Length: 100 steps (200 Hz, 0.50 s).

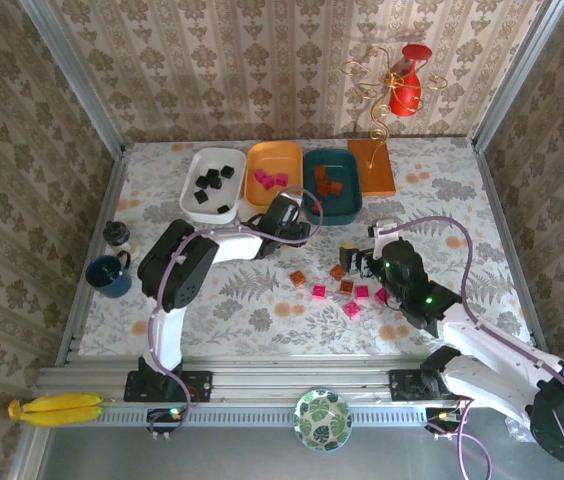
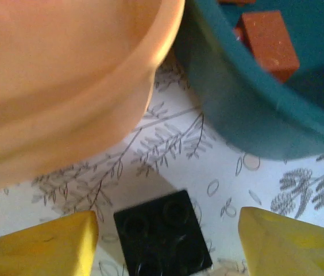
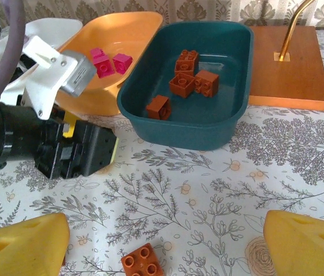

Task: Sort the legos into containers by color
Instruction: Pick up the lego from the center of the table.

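Legos in white tray [image 1: 212, 158]: I see a handful of black bricks [image 1: 209, 180] inside; this tray sits at the far edge of the table [image 1: 232, 300], leftmost of three.
Orange-yellow tray [image 1: 274, 155]: far edge, just beside the white one on its right; pink bricks [image 3: 111, 62] lie in it.
Left gripper [image 2: 168, 218]: low over the table, just in front of where the orange-yellow and teal trays meet; jaws partly apart, straddling one black lego [image 2: 162, 241] with a gap on each side, so I read no grip.
Teal tray [image 3: 208, 141]: far edge, right of the orange-yellow one; I count four orange-brown bricks [image 3: 188, 77] inside.
Loose legos [image 1: 318, 291]: three orange-brown and four pink, mid-table, toward the right.
Right gripper [image 3: 166, 230]: jaws wide, holding nothing; an orange-brown lego [image 3: 143, 261] lies on the table below and beyond its fingers.
Board [image 3: 288, 75]: far edge, just right of the teal tray.
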Each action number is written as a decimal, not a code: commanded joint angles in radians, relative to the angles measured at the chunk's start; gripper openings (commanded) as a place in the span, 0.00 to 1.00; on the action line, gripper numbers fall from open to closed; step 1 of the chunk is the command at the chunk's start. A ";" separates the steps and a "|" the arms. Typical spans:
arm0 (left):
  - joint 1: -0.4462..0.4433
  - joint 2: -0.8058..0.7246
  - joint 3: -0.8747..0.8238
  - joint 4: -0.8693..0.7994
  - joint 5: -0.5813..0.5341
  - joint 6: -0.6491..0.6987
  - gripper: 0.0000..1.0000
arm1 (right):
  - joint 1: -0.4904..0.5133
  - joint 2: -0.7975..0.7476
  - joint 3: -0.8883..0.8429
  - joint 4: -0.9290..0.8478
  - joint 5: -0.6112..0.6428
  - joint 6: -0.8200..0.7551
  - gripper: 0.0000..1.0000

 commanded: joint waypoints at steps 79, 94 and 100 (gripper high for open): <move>-0.005 0.072 0.071 -0.050 -0.021 0.037 0.44 | -0.007 0.029 0.003 0.008 0.005 0.014 0.89; -0.006 0.023 0.026 -0.021 -0.006 0.027 0.39 | -0.007 0.034 0.004 0.010 0.006 0.015 0.89; -0.006 -0.008 -0.003 -0.004 -0.001 0.022 0.39 | -0.007 0.036 0.005 0.008 0.006 0.014 0.90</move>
